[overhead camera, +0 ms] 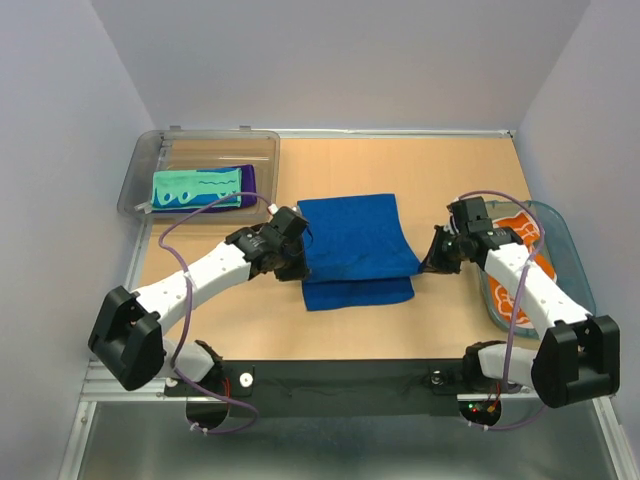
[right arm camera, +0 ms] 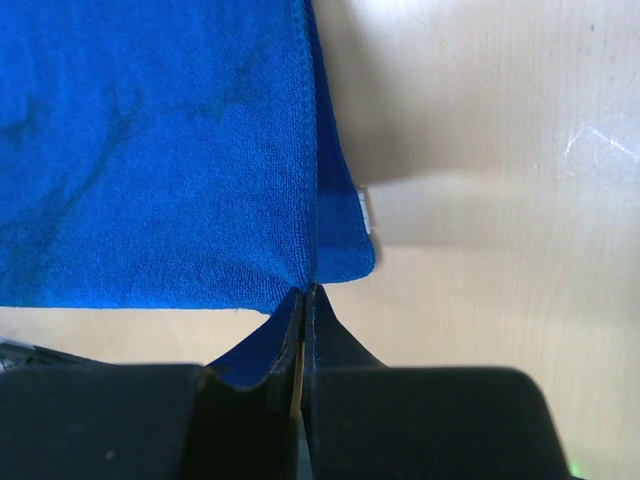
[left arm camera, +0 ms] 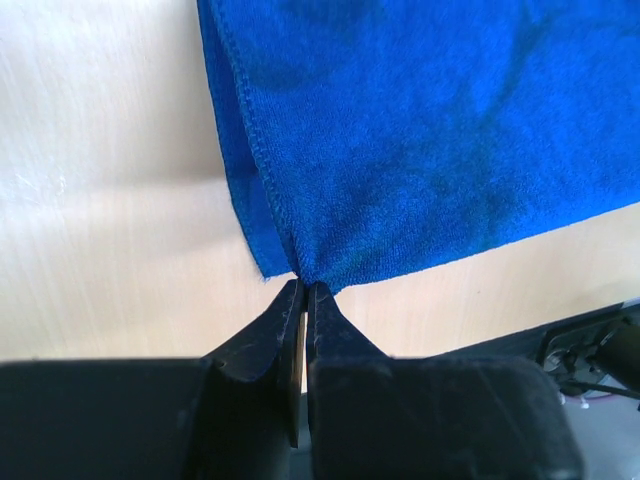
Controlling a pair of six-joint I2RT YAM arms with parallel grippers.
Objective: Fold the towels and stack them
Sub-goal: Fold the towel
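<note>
Our left arm [overhead camera: 200, 272] and right arm [overhead camera: 525, 280] bend inward, wrists low over the table [overhead camera: 450, 170]. The left fingers [left arm camera: 292, 305] pinch one near corner of the blue towel [overhead camera: 355, 240], the right fingers [right arm camera: 318, 305] the other. The towel sits mid-table, partly doubled; we see bare wood beside both edges.

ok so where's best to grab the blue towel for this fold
Probably its two outer corners, one from each side. The plain royal blue towel is wide and limp, so the left gripper and right gripper pinching opposite corners, as they do here, keep its edge stretched.
</note>
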